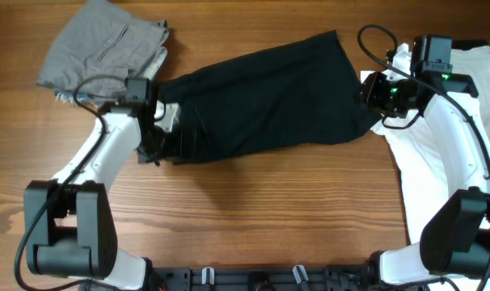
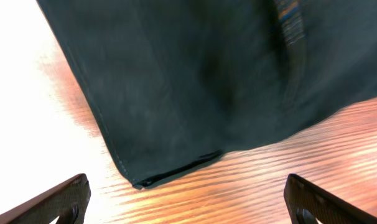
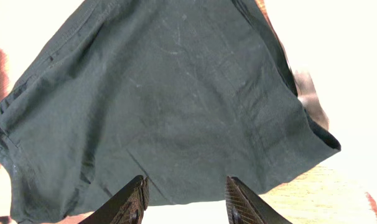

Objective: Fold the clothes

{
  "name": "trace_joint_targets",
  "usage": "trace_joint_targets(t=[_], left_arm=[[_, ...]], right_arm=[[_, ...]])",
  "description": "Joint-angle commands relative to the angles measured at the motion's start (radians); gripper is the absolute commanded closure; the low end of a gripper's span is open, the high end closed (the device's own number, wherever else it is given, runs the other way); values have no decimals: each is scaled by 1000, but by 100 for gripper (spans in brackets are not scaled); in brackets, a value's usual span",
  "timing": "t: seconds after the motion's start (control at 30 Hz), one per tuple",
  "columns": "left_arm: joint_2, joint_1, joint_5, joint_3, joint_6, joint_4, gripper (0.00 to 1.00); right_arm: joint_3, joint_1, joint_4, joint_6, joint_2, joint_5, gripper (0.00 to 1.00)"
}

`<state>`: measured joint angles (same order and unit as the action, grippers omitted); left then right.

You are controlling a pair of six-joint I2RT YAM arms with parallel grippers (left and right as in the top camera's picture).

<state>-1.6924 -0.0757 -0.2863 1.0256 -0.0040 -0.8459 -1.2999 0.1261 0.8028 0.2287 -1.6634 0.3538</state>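
A black garment (image 1: 269,101) lies spread across the middle of the wooden table. It also fills the left wrist view (image 2: 213,74) and the right wrist view (image 3: 170,106). My left gripper (image 1: 152,149) is open at the garment's left end, its fingers (image 2: 188,202) wide apart over bare wood beside a hem corner. My right gripper (image 1: 368,95) is open at the garment's right edge, its fingers (image 3: 185,199) over the cloth's edge and a white cloth (image 1: 439,162). A grey folded garment (image 1: 103,50) lies at the back left.
The white cloth covers the table's right side under my right arm. Bare wood (image 1: 253,210) lies in front of the black garment.
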Motion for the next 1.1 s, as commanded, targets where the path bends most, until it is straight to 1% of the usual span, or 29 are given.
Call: trace_joint_targets(t=[0.0, 0.03, 0.07, 0.1, 0.13, 0.2, 0.23, 0.27, 0.37, 0.47, 0.57, 0.6, 0.63, 0.67, 0.73, 0.77, 0.83, 0.9, 0.93, 0.97, 1.0, 1.03, 1.07], left_arm=[[-11, 2, -48, -97, -147, 96, 0], [-11, 2, -47, -116, -177, 142, 2], [-11, 2, -47, -131, -196, 188, 6], [-11, 2, -47, -149, -203, 237, 21], [-11, 2, -47, -166, -231, 284, 43], [-11, 2, -46, -177, -240, 301, 70], [-11, 2, -37, -178, -240, 284, 86], [-11, 2, -9, -178, -240, 252, 96], [-9, 25, 104, -174, -240, 135, 96], [-5, 84, 221, -151, -238, 8, 96], [3, 138, 264, -116, -212, -81, 96], [6, 158, 280, -103, -212, -102, 96], [9, 169, 286, -94, -212, -113, 96], [11, 187, 293, -80, -212, -122, 92], [12, 210, 299, -60, -212, -132, 85], [12, 225, 299, -46, -212, -130, 82], [12, 230, 299, -37, -212, -127, 79], [12, 229, 299, -28, -209, -127, 78], [12, 229, 299, -26, -209, -123, 77], [12, 229, 299, -26, -209, -115, 76], [12, 229, 299, -26, -209, -106, 76], [12, 229, 299, -26, -209, -97, 75], [12, 230, 299, -26, -209, -90, 75]], right_arm=[[-4, 3, 3, -18, -6, -17, 55], [-4, 3, 2, -18, -6, -17, 55], [-4, 3, 0, -17, -6, -17, 55], [-4, 3, -1, -18, -6, -18, 55], [-4, 3, -1, -18, -6, -18, 55], [-4, 3, 0, -17, -6, -32, 55], [-3, 3, 3, -14, -6, -53, 55], [-3, 3, 11, -1, -6, -79, 55], [-2, 3, 43, 58, -6, -165, 55], [14, -1, 63, 60, -7, -170, 55], [84, -31, 57, 54, -9, -171, 55], [114, -43, 45, 43, -11, -170, 53], [146, -57, 29, 31, -13, -171, 49], [184, -72, 6, 18, -16, -174, 43], [249, -85, -52, 6, -18, -166, 25], [294, -88, -117, -26, -18, -59, 15], [329, -88, -179, -91, -18, 115, 13], [362, -88, -210, -77, -18, 166, 14], [378, -89, -217, -53, -18, 161, 20], [400, -90, -222, -42, -19, 151, 31], [418, -90, -224, -32, -22, 131, 48], [432, -90, -220, 10, -26, 83, 76], [442, -90, -206, 60, -28, 20, 96]])
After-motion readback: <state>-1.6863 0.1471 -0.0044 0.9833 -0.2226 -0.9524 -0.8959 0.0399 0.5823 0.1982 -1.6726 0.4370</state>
